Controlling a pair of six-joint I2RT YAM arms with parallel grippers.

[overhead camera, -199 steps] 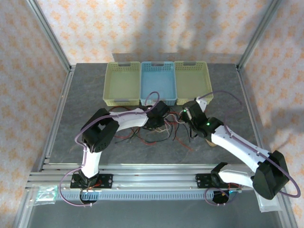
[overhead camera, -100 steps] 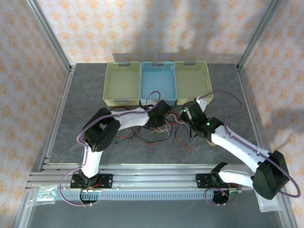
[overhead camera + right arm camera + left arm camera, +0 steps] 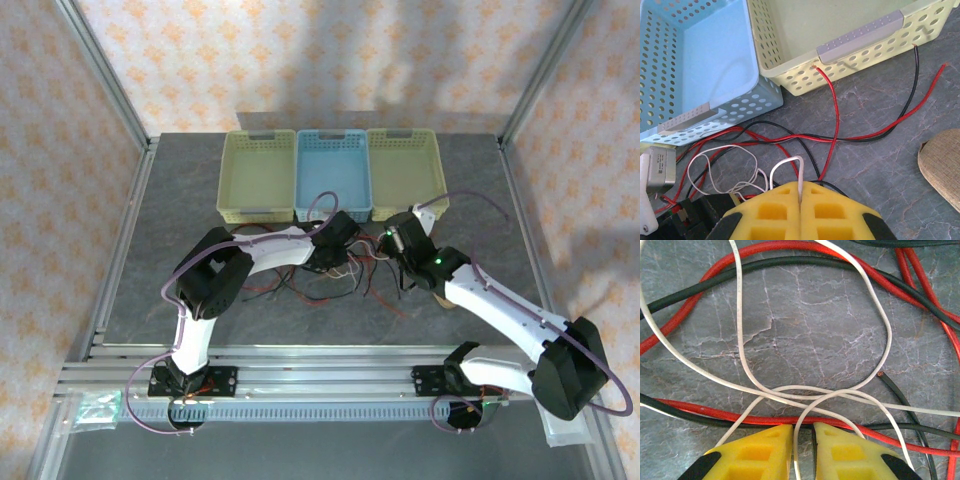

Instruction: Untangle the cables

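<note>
Right wrist view: the right gripper (image 3: 800,189) has its jaws pressed together on a white cable (image 3: 800,172). Its loops spill left of them over red cables (image 3: 836,110) and black cables (image 3: 914,80) on the counter (image 3: 875,165). Beyond stand a blue basket (image 3: 715,60) and a pale yellow basket (image 3: 850,30). Left wrist view: the left gripper (image 3: 802,432) jaws stand narrowly parted, with a white strand (image 3: 795,450) running down through the gap.

Cables (image 3: 318,288) litter the middle of the table (image 3: 180,215); three baskets (image 3: 333,134) wall its far side.
</note>
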